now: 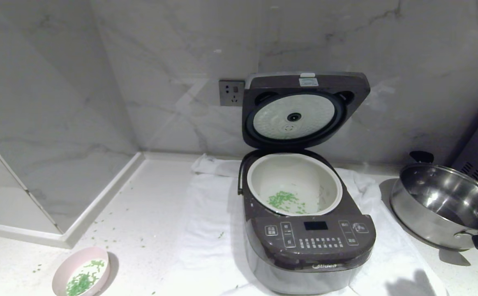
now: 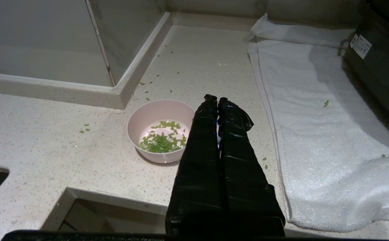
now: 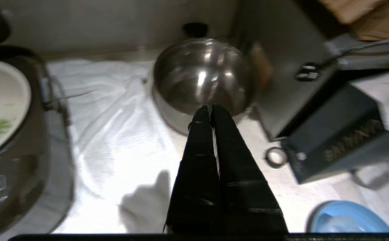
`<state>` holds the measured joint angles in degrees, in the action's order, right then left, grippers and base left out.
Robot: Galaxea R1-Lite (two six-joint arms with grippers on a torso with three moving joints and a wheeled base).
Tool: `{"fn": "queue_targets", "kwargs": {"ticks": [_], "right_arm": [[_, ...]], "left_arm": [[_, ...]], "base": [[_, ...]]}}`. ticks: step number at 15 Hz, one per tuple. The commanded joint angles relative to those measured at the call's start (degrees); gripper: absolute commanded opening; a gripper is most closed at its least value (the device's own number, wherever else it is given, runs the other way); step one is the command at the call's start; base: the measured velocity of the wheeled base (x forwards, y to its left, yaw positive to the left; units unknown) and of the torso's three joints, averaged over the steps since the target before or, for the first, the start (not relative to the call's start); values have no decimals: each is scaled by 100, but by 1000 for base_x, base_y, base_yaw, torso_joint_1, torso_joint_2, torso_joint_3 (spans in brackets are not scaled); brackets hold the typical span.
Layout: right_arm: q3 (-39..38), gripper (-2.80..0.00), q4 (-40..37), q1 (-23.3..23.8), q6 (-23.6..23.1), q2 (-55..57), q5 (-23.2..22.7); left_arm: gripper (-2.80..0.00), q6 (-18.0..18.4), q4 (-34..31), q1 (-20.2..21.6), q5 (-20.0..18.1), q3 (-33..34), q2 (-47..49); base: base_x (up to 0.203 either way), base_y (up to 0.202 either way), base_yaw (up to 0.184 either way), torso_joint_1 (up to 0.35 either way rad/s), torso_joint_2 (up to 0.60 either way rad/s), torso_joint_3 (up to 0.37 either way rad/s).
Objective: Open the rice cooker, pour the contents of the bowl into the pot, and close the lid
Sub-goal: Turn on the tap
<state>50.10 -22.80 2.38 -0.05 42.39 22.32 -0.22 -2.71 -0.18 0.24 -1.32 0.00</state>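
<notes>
The dark rice cooker stands on a white towel with its lid raised upright. The cream pot inside holds some green contents. A pale pink bowl sits at the counter's front left, with green bits still in it. My left gripper is shut and empty, hovering just to the side of the bowl. My right gripper is shut and empty, over the towel between the cooker and the steel pan. Neither arm shows in the head view.
A steel pan with black handles stands right of the cooker. A grey appliance and a blue dish lie further right. The white towel lies under the cooker. Green bits are scattered on the counter. A wall socket sits behind.
</notes>
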Motion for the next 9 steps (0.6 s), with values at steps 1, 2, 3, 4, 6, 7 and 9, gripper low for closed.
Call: {"fn": "queue_targets", "kwargs": {"ticks": [1,2,3,4,6,7,9], "right_arm": [[-283,-280,56,232,-254,-881,110],[-404,-280,121,267,-368,-1190,137],[-530,-280,156,289,-456,-1488,153],[-639,-280,175,301,-522,-1766,163],[-747,-280,194,317,-720,-2236,177],[-757,-280,203,316,-814,-2449,167],[-783,-280,427,316,-712,-2639,78]], "left_arm": [[-280,-4,-2,1,2,0,-9],[-280,-13,7,1,2,0,-9],[-280,-13,7,1,2,0,-9],[-280,-13,7,1,2,0,-9],[-280,-13,7,1,2,0,-9],[-280,-13,7,1,2,0,-9],[-280,-13,7,1,2,0,-9]], "base": [[0,0,0,0,0,0],[0,0,0,0,0,0],[0,0,0,0,0,0],[0,0,0,0,0,0],[0,0,0,0,0,0],[0,0,0,0,0,0],[0,0,0,0,0,0]]}}
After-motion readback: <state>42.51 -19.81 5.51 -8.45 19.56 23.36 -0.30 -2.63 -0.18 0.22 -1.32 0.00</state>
